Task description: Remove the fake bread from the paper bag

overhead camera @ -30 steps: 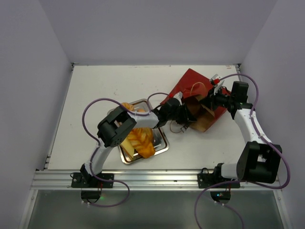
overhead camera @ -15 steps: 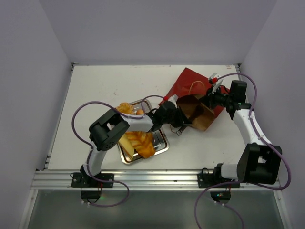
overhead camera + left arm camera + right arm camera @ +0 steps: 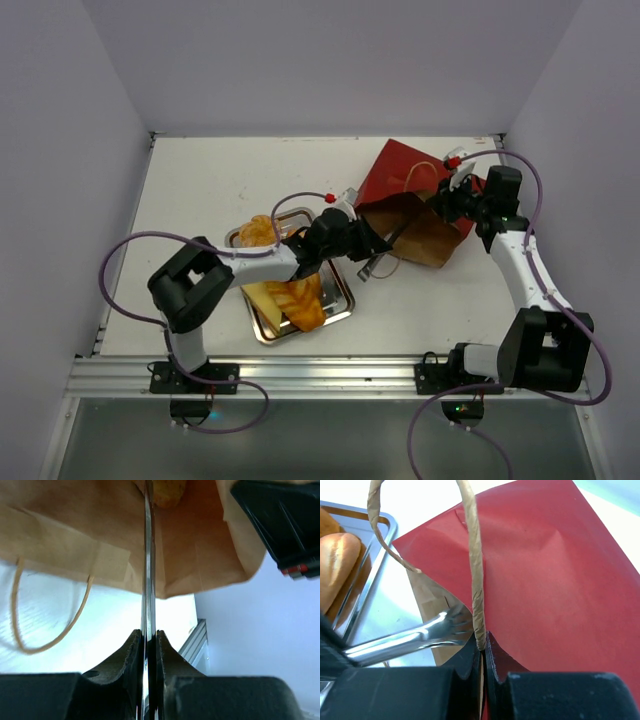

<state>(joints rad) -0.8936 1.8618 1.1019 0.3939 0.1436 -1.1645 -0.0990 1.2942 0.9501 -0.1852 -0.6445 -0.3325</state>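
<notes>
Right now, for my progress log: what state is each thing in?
paper bag: lying on its side, mouth open.
fake bread: mostly on the tray, one piece in the bag.
tongs: tips in the bag's mouth.
left gripper: shut on the tongs.
right gripper: shut on the string handle.

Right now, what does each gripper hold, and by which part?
The left gripper holds a pair of tongs by its arms. The right gripper pinches the string handle of the bag at its lower end.
</notes>
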